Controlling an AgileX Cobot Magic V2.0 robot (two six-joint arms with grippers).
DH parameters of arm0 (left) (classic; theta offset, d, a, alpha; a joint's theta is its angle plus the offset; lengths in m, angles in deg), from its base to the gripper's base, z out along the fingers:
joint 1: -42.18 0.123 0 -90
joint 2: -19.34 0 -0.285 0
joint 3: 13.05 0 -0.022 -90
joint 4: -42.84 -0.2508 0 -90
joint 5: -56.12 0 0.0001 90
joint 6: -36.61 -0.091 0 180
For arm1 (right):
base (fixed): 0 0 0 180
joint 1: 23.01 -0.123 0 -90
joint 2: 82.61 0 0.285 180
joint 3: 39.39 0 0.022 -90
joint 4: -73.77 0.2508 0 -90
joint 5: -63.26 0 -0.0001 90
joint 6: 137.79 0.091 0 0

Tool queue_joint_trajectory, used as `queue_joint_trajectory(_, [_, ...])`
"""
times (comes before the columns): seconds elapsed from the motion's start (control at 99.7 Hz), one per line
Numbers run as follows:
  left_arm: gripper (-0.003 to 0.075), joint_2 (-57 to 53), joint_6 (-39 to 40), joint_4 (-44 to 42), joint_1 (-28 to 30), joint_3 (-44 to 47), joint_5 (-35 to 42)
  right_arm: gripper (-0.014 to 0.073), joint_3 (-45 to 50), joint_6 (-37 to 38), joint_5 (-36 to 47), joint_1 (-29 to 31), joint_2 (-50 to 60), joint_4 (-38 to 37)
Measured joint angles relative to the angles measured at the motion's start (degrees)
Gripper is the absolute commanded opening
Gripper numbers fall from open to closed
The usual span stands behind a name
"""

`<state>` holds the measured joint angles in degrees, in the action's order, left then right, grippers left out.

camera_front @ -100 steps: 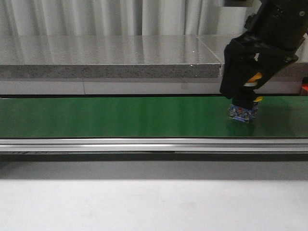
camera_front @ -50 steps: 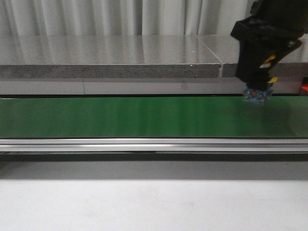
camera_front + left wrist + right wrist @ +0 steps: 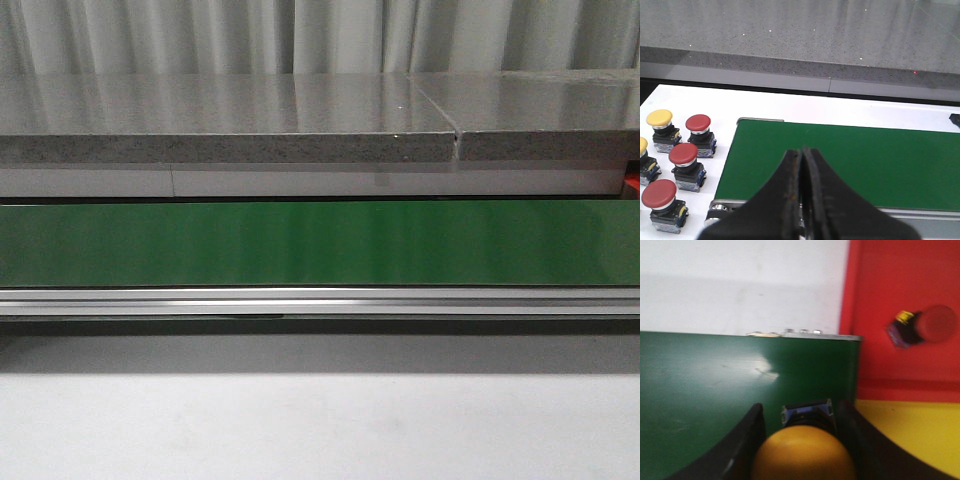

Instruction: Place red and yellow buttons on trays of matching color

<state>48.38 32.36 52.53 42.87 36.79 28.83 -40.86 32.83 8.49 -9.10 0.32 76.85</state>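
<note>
Yellow button [image 3: 805, 452], domed and glossy, sits pinched between the right fingers [image 3: 747, 450]; left fingers [image 3: 790, 200] pressed together.

Front view low, level; right wrist close above green belt [image 3: 320, 243], left slanted from farther off.

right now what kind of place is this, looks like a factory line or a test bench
Probably a lab mock-up of a sorting line: a green conveyor belt, spare push buttons standing on white table beside it, and a red tray next to a yellow tray at the belt's end.
</note>
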Motion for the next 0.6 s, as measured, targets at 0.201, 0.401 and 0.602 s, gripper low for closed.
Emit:
queue_joint_trajectory(0.201, [-0.0019, 0.00, 0.00, 0.00, 0.00, 0.00, 0.00, 0.0121, 0.14, 1.89, 0.31, 11.65, 0.00, 0.12])
queue_joint_trajectory(0.401, [-0.0019, 0.00, 0.00, 0.00, 0.00, 0.00, 0.00, 0.0121, 5.51, 2.41, 5.07, 19.94, 0.00, 4.66])
queue_joint_trajectory(0.602, [-0.0019, 0.00, 0.00, 0.00, 0.00, 0.00, 0.00, 0.0121, 15.08, 2.53, 12.81, 21.56, 0.00, 6.76])
